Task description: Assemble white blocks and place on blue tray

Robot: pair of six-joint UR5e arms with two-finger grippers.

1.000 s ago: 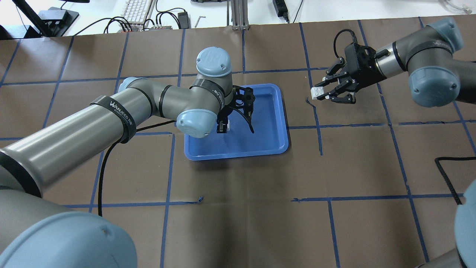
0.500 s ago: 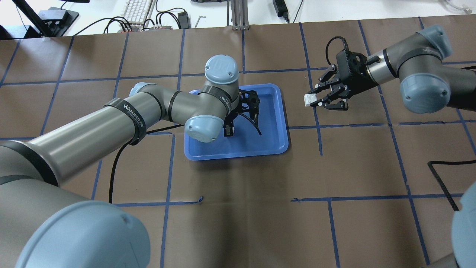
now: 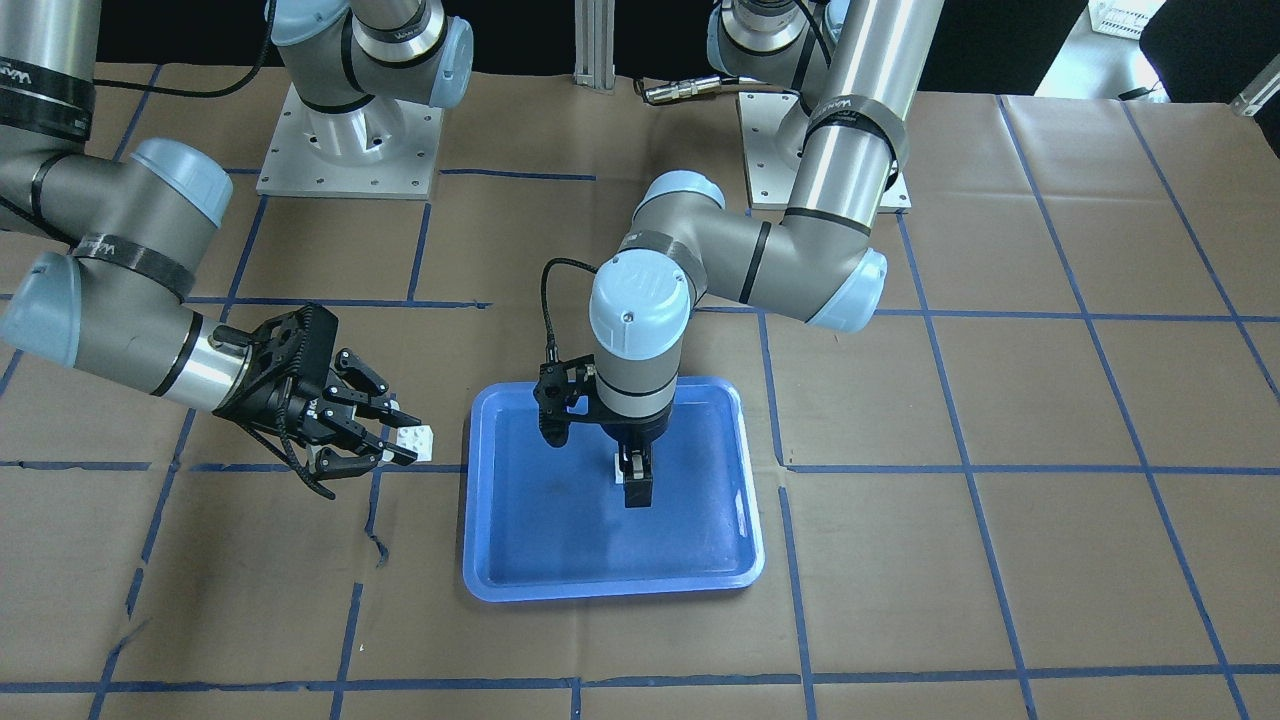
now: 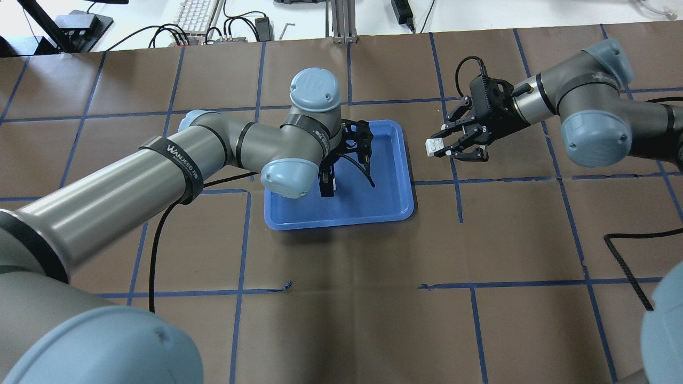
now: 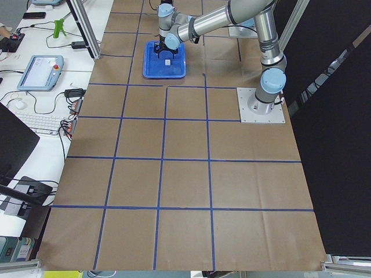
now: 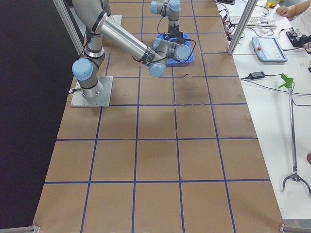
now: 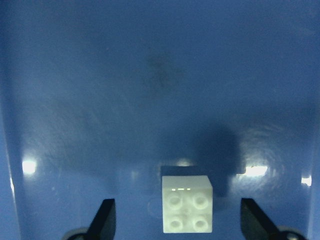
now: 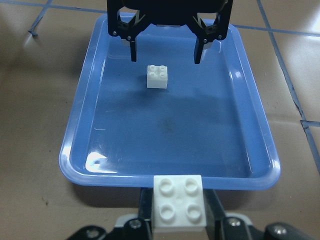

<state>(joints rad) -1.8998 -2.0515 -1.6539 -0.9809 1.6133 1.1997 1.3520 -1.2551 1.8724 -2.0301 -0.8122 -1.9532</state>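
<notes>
The blue tray (image 4: 392, 202) lies at the middle of the table. One white block (image 8: 157, 76) stands on its floor, studs up; it also shows in the left wrist view (image 7: 187, 203). My left gripper (image 8: 165, 56) hangs just above this block, open, a finger on each side, not touching it. My right gripper (image 4: 441, 148) is shut on the second white block (image 4: 431, 146), studs up, above the table just right of the tray's right rim. That block fills the bottom of the right wrist view (image 8: 178, 202) and shows in the front view (image 3: 416, 440).
Brown paper with a blue tape grid covers the table. A black cable (image 4: 629, 261) trails at the near right, another (image 4: 160, 234) under my left arm. A keyboard (image 4: 197, 16) and wires lie beyond the far edge.
My right gripper has carried its white block leftward, closer to the tray's right rim. My left arm has shifted slightly, with its gripper still over the tray.
</notes>
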